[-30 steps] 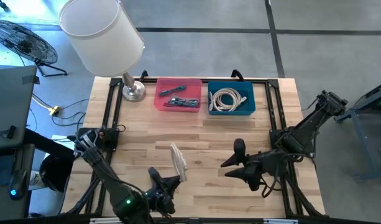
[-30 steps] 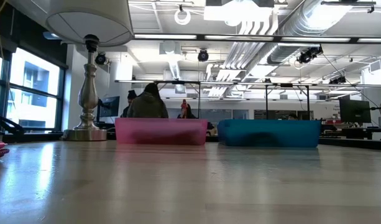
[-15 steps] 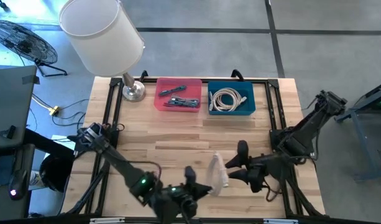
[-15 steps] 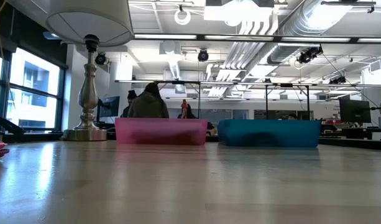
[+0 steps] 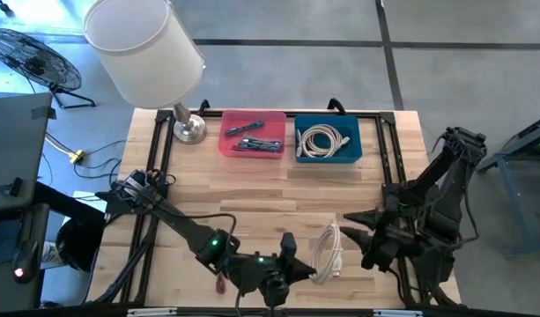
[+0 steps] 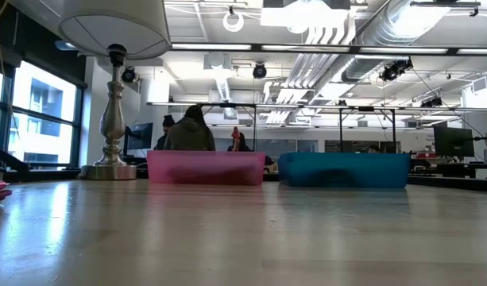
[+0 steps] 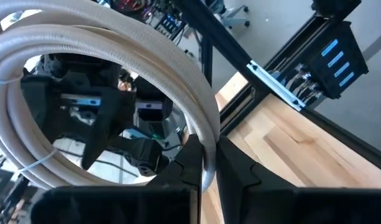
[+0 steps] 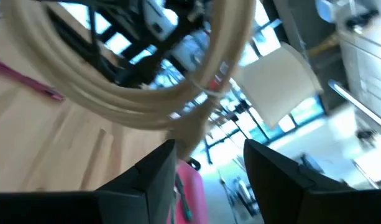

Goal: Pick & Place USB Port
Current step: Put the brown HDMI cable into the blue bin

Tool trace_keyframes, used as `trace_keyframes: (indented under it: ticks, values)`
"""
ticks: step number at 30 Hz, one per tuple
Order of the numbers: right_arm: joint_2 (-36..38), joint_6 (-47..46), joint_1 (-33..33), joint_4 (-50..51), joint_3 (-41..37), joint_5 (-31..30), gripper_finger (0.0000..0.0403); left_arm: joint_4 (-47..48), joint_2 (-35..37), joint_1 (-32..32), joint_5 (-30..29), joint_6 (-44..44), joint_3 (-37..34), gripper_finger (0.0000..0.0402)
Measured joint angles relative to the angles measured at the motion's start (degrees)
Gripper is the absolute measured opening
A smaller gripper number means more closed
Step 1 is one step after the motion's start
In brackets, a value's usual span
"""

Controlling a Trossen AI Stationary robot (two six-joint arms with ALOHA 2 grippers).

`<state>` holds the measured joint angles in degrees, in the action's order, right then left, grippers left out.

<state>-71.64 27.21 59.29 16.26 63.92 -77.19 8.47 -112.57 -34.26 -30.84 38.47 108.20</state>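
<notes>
My left gripper (image 5: 310, 268), near the table's front edge right of centre, is shut on a coiled white cable (image 5: 330, 251) held above the wood. In the left wrist view the coil (image 7: 109, 43) fills the picture ahead of the fingers (image 7: 206, 169). My right gripper (image 5: 352, 238) stands open just right of the coil, facing it. In the right wrist view the coil (image 8: 178, 99) hangs before the gap between the two fingers (image 8: 209, 171); I cannot tell whether they touch it. A pink bin (image 5: 252, 134) and a blue bin (image 5: 328, 142) stand at the far edge. My left gripper pinches the coil's bundled strands (image 7: 208, 142) at one side of the loop between its two fingers. The fingers come nearly level from the table's left and lie across the strands. The coil stands on edge beyond the fingertips, lifted clear of the table.
The pink bin holds dark cables, the blue bin another white coil (image 5: 321, 139). A lamp (image 5: 188, 129) stands at the far left corner. A small red thing (image 5: 219, 283) lies near the front edge, left of my left gripper. Bare wood lies mid-table (image 5: 252, 189).
My left gripper has carried the coil toward the table's right edge and upward, rolling its wrist so that the coil's loop shows more openly from above. My right gripper has swung round and now faces the coil.
</notes>
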Motion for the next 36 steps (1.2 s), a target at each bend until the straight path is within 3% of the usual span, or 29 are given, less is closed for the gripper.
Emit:
trace_keyframes:
  ticks: [9,22,25,30,36]
  values:
    - [0.00,-4.43,0.50,0.14,0.00,-0.58,0.0181,0.54,0.00,2.61,5.91,0.34,0.00,0.0017]
    - [0.02,-4.75,0.42,-0.51,0.00,6.62,0.0179,1.09,0.00,5.55,14.96,0.34,0.00,0.0017]
    - [0.07,-4.75,0.42,-0.28,0.00,6.35,0.0147,1.29,0.00,5.84,15.28,0.34,0.00,0.0017]
    - [0.14,-2.73,0.45,0.80,0.07,7.16,0.0026,2.03,0.00,5.81,15.23,0.39,0.00,0.0057]
    - [0.11,-2.54,-0.09,0.74,0.07,6.78,0.0027,1.98,0.00,5.83,14.74,0.31,0.00,0.0105]
